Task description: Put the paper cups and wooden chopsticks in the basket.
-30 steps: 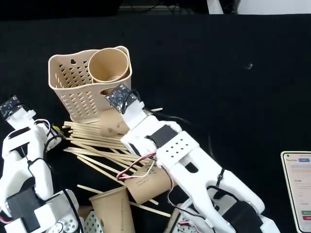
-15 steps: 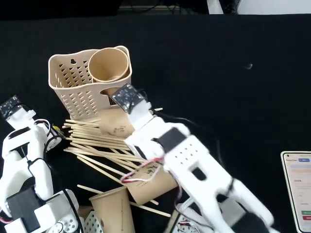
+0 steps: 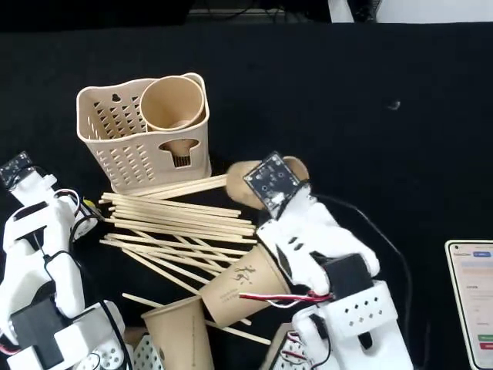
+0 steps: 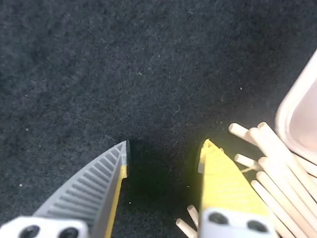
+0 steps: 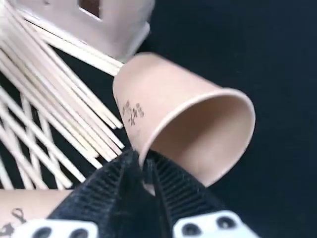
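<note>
Right wrist view showed the right tool (image 5: 143,166) clenched on only the rim of a paper cup (image 5: 183,119), which was mid-frame in the high view just right of the basket (image 3: 115,154), so that thin pinch could slip and drop it onto the chopsticks (image 3: 177,223).

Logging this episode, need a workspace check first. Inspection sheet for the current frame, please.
Surface: black cloth table, no spills seen.
Job's things: basket upright, one paper cup inside; held paper cup beside the basket; printed paper cup and front paper cup lying down; wooden chopsticks loose on the cloth.
Clutter: phone at the table's edge.
Grippers: right gripper fingers shut on the held cup's rim; left gripper open over bare cloth.
Cables: red and white wires on the right arm, by the printed cup.
Surroundings: white strip beyond the far edge.
</note>
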